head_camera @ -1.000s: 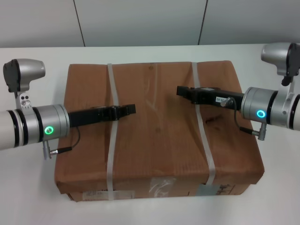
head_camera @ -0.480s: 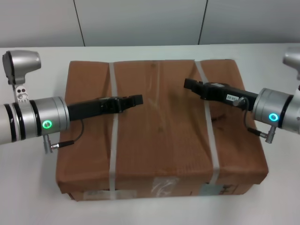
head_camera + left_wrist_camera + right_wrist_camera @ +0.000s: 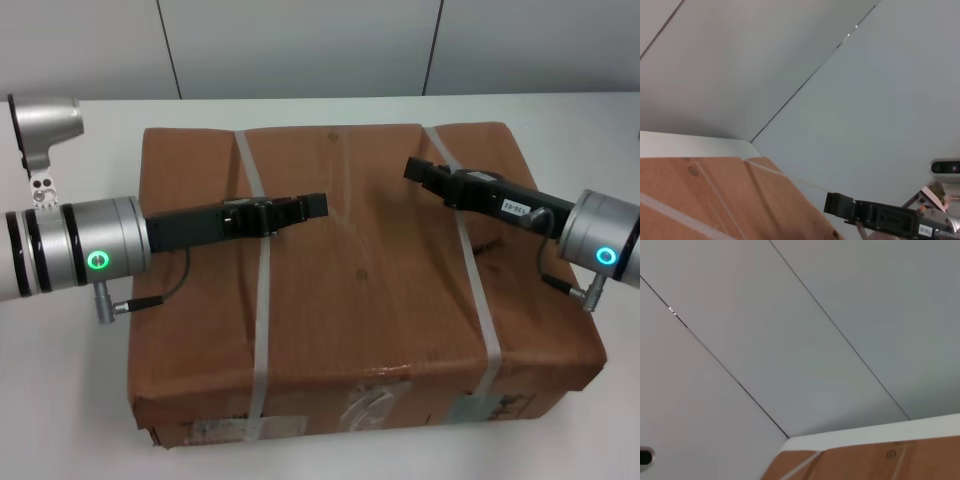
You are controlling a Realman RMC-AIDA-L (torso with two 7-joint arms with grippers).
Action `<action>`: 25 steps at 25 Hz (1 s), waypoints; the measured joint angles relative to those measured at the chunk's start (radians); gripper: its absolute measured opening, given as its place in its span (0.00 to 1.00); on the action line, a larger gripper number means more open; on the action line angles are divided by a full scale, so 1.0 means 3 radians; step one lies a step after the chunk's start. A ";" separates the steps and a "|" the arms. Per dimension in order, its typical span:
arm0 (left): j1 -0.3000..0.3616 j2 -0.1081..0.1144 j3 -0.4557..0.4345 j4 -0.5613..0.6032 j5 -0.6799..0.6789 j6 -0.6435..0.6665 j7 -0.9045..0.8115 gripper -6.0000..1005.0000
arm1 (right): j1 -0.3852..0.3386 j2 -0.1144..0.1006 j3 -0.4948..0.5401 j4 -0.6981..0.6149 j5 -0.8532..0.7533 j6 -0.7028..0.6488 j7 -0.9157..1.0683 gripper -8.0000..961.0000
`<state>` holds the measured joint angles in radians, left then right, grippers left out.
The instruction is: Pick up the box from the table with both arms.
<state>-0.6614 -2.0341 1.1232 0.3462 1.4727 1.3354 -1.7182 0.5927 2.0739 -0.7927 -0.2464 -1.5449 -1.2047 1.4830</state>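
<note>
Right now the brown paper box (image 3: 360, 290) is hanging by its straps in front of me, lifted above the white surface (image 3: 60, 400), with its taped and labelled side (image 3: 370, 408) facing me. Two pale plastic straps are running across its top, one (image 3: 260, 300) on my left and one (image 3: 470, 270) on my right.

My left hand (image 3: 305, 208) is reaching inward over the top of the box, lying flat and pointing toward the middle, and it is crossing the left strap. Its fingers are appearing pressed together, pinching that strap. My right hand (image 3: 418, 170) is reaching in from the other side, also over the top, crossing the right strap, and it too is looking pressed together and pinching its strap. The two hands are pointing toward each other, well apart, with bare paper between them.

I cannot tell whether either hand is touching the paper or hovering just above it. In my left wrist view the right hand (image 3: 837, 205) is showing beyond the box's top (image 3: 715, 200).
</note>
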 joint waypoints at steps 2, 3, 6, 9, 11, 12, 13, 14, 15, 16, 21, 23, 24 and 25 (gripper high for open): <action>0.0003 0.0002 -0.0001 0.0003 -0.0001 0.0005 -0.0015 0.10 | -0.0025 0.0000 -0.0001 -0.0004 0.0022 -0.0043 0.0000 0.05; 0.0003 0.0003 -0.0001 0.0004 -0.0001 0.0008 -0.0020 0.10 | -0.0033 0.0000 -0.0001 -0.0006 0.0033 -0.0063 0.0001 0.05; 0.0008 0.0003 -0.0001 0.0005 -0.0001 0.0012 -0.0024 0.10 | -0.0046 0.0000 -0.0001 -0.0009 0.0049 -0.0105 0.0009 0.05; 0.0008 0.0003 -0.0001 0.0006 -0.0005 0.0013 -0.0025 0.10 | -0.0050 0.0000 -0.0001 -0.0009 0.0051 -0.0121 0.0018 0.05; 0.0014 0.0003 -0.0001 0.0023 -0.0007 0.0014 -0.0025 0.10 | -0.0054 0.0000 -0.0002 -0.0009 0.0051 -0.0121 0.0020 0.05; 0.0021 0.0003 -0.0001 0.0037 -0.0009 0.0015 -0.0026 0.10 | -0.0055 0.0000 -0.0002 -0.0009 0.0051 -0.0123 0.0020 0.05; 0.0032 0.0002 -0.0001 0.0053 -0.0012 0.0017 -0.0027 0.10 | -0.0056 0.0000 -0.0002 -0.0009 0.0051 -0.0125 0.0020 0.05; 0.0041 0.0002 -0.0001 0.0065 -0.0020 0.0018 -0.0028 0.10 | -0.0056 0.0000 -0.0002 -0.0009 0.0051 -0.0127 0.0021 0.05; 0.0047 0.0002 -0.0001 0.0074 -0.0028 0.0018 -0.0029 0.10 | -0.0056 0.0000 -0.0002 -0.0009 0.0051 -0.0129 0.0022 0.05; 0.0053 0.0001 -0.0001 0.0080 -0.0036 0.0019 -0.0030 0.10 | -0.0056 0.0000 -0.0002 -0.0009 0.0053 -0.0132 0.0023 0.05; 0.0065 0.0003 -0.0001 0.0086 -0.0042 0.0022 -0.0030 0.10 | -0.0064 0.0001 -0.0003 -0.0007 0.0111 -0.0158 0.0017 0.05; 0.0068 0.0003 -0.0001 0.0087 -0.0042 0.0022 -0.0030 0.10 | -0.0065 0.0002 -0.0003 -0.0007 0.0127 -0.0170 0.0012 0.05; 0.0069 0.0004 -0.0001 0.0087 -0.0042 0.0023 -0.0030 0.10 | -0.0065 0.0003 -0.0002 -0.0007 0.0129 -0.0171 0.0010 0.05; 0.0070 0.0004 -0.0001 0.0088 -0.0042 0.0023 -0.0030 0.10 | -0.0065 0.0004 -0.0002 -0.0006 0.0128 -0.0171 0.0010 0.05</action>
<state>-0.6404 -2.0328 1.1228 0.3726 1.4601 1.3423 -1.7274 0.5733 2.0750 -0.7933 -0.2483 -1.5064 -1.2560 1.4859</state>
